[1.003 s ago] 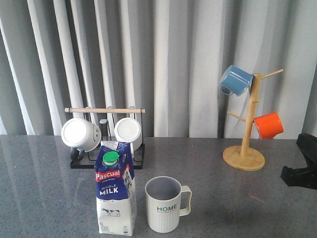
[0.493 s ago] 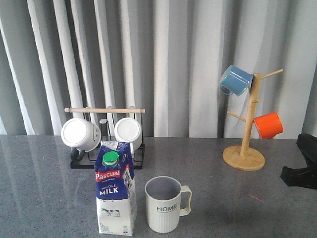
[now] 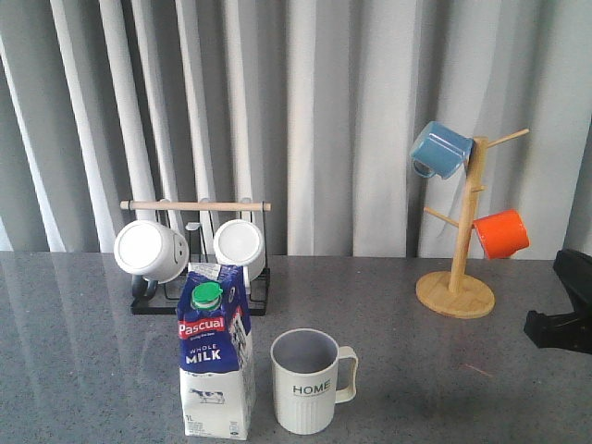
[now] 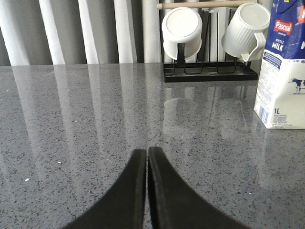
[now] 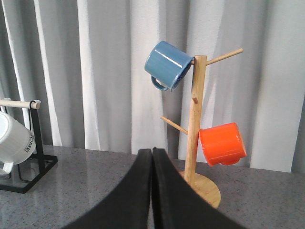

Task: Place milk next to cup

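Milk carton (image 3: 215, 353) stands upright at the near edge of the grey table (image 3: 83, 351), left of centre, green cap facing forward. The cup (image 3: 309, 380) stands upright just to its right, a narrow gap between them, not touching; handle points right, "HOME" faces front. Nothing lies between the two.

Behind the carton, further back, a black wire rack (image 3: 199, 277) with a wooden top bar holds two white mugs on their sides: left white mug (image 3: 150, 250) and right white mug (image 3: 240, 246). Rack sits close behind the carton but apart from it.

Far right, a wooden mug tree (image 3: 458, 242) carries a blue mug (image 3: 440, 150) up high and an orange mug (image 3: 500, 233) lower on the right. Well apart from the cup.

Left gripper (image 4: 146, 155) has its fingers pressed together, holding nothing, low over bare table left of the carton. Right gripper (image 5: 152, 153) likewise closed and empty, pointing toward the mug tree; a dark part of the right arm (image 3: 565, 319) shows at the right edge of the front view.
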`<state>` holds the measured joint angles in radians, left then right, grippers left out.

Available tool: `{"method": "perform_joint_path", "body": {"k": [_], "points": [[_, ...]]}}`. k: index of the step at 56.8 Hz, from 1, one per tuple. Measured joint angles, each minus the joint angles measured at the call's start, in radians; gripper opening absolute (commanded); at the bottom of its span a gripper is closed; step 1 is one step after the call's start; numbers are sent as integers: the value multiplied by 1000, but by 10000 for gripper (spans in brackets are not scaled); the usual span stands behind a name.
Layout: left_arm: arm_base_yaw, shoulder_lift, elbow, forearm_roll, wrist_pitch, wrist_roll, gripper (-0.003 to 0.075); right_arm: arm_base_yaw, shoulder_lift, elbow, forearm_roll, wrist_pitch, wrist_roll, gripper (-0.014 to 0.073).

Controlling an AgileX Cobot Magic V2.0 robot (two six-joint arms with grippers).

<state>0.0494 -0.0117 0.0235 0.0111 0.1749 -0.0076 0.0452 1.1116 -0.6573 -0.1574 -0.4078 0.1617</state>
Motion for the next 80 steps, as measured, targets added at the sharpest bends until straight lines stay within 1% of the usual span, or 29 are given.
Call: {"method": "perform_joint_path", "body": {"k": [6,14,22,30,40,44,48,54,65,80], "points": [[0,0,0,0,0,0,-6,0,-16,12,0,1,0,-8],[0,0,0,0,0,0,-6,0,-135,90,-1,2,-1,-8],[0,0,0,0,0,0,-6,0,-371,230,-12,20,-37,-8],[0,0,0,0,0,0,-6,0,-650,428,-12,31,-46,-8],[0,0,0,0,0,0,-6,0,-905,647,-7,50,-46,-8],[0,0,0,0,0,0,-6,0,-987,680,-7,92,-46,-8],[0,0,0,0,1,0,-6,0,-1067,684,-2,174,-46,-8],[0,0,0,0,2,0,-6,0,-1118,685,28,286,-44,-8],[0,0,0,0,0,0,-6,0,-1121,685,75,440,-38,-8],[0,0,0,0,0,0,-6,-2,-1121,685,55,463,-38,-8]]}}
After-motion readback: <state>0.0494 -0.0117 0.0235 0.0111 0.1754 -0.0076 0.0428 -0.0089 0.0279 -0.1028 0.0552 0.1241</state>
